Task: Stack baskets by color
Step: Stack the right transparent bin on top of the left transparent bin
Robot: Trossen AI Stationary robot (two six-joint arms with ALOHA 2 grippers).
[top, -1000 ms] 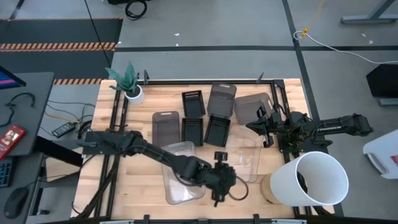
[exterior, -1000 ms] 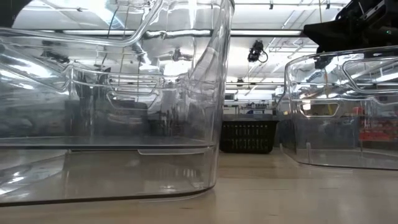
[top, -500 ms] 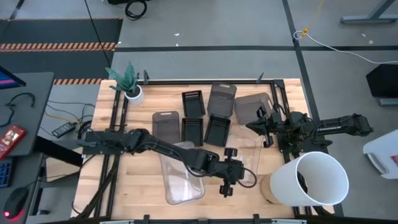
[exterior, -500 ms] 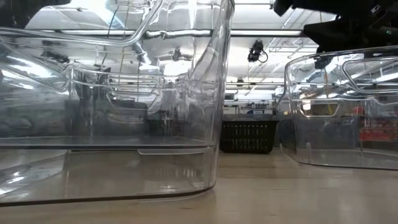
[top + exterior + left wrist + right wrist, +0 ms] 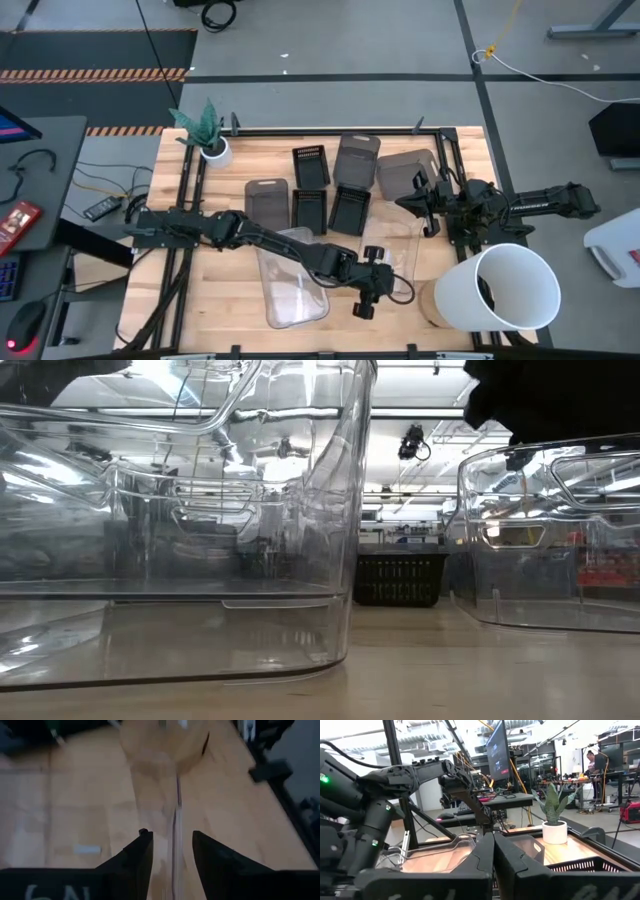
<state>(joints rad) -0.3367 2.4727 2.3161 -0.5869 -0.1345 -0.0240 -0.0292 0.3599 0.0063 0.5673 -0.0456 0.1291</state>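
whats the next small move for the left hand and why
Probably ease the left hand down and close it on the wall of the right-hand clear basket. The left wrist view shows its open fingers straddling that thin clear wall without pinching it, and the other clear basket sits just beside, ready to stack into.

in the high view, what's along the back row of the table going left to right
plant pot → slotted black tray → grey basket → grey basket → right gripper
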